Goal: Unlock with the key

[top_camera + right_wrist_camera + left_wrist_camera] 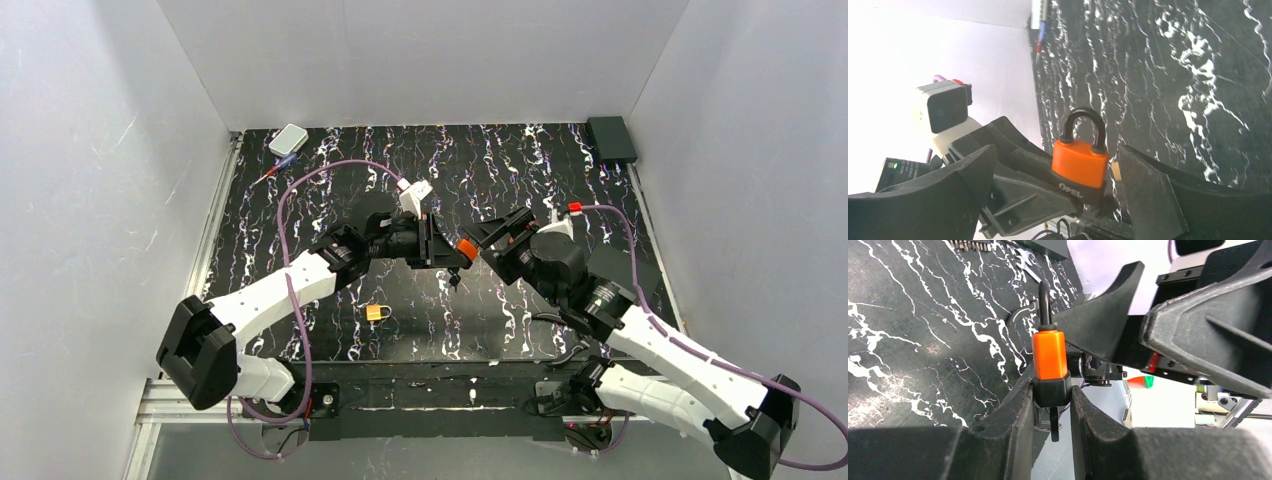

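Note:
An orange padlock (1049,354) with a black base and a dark shackle (1083,120) is held above the mat, my left gripper (1052,390) shut on its black base. Both shackle legs sit in the body. The key (1054,426), small and dark, sticks out of the bottom of the padlock between my left fingers. My right gripper (1055,152) is open wide, one finger on each side of the padlock and neither touching it. In the top view the two grippers meet at the padlock (466,249) over the middle of the mat.
A small yellow padlock (377,313) lies on the black marbled mat (300,230) near the front. A white box (288,139) and a thin tool (275,170) sit at the back left. A black box (611,138) stands at the back right. White walls enclose the sides.

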Controlling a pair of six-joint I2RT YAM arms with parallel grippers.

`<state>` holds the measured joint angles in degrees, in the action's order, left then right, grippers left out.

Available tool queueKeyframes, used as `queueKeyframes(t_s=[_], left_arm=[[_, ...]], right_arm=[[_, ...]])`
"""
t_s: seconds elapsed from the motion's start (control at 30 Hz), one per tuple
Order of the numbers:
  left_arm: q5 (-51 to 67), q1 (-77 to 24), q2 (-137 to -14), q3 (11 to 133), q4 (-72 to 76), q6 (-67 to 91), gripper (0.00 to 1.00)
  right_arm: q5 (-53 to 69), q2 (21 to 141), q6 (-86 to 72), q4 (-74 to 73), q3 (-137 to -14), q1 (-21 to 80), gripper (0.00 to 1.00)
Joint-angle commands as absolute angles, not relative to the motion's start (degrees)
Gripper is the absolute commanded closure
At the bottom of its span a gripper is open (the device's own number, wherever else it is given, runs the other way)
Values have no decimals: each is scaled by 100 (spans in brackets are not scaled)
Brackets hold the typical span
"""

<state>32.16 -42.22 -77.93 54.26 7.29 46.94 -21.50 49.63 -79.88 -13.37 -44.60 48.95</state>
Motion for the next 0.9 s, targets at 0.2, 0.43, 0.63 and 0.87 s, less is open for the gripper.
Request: queueKeyframes(t_s=[0.2, 0.43, 0.63, 0.87], left_arm=[[3454, -4177, -6975, 5588, 1356, 5077, 100], [3859, -4153, -6796, 5622, 1919, 5455, 100], [4286, -4152, -6809, 5677, 2429, 5629, 100], [4543, -4154, -6777, 5715, 2657, 5681, 100]], right_arm=[[-2118, 3070, -6437, 3008, -2000, 4922, 2], [-1429, 2892, -6094, 4610, -1559, 4922, 6], [-682, 3705, -6308, 5761, -1779, 4922, 15], [-369, 4121, -6362, 6036, -2070, 4922, 28]])
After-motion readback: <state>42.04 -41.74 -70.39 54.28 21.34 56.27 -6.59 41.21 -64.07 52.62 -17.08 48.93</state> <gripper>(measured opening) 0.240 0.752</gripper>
